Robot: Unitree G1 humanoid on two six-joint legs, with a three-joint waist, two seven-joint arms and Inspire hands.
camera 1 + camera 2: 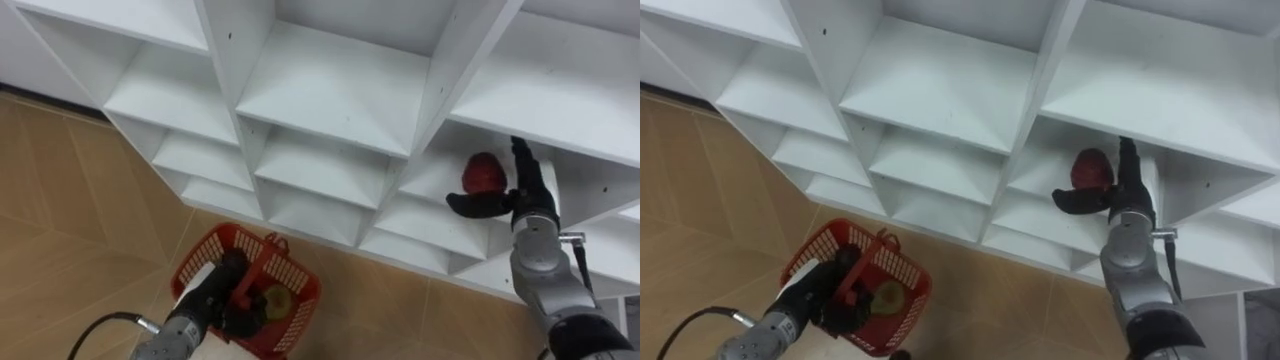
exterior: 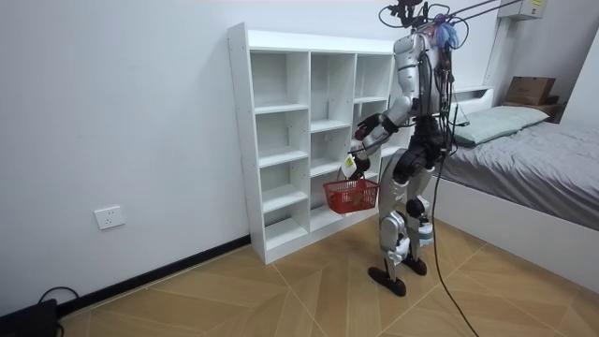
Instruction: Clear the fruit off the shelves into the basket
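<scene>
Red fruit (image 1: 483,173) sits on shelf board in right column of closet (image 1: 330,100). Right hand (image 1: 527,203) open beside it: fingers straight along fruit's right side, thumb stretched below it, not yet closed. Left hand (image 1: 222,288) curled round handle of red basket (image 1: 203,252), hanging below shelves; yellow-green fruit (image 1: 277,300) inside. Best: wrap thumb and fingers evenly round fruit before lifting; avoid nudging it toward board's back edge. No legible writing.

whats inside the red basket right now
One yellowish fruit lies in the basket, beside the left robot hand that holds the basket. The hand and forearm cover part of the basket's floor, so anything beneath them cannot be seen.
</scene>
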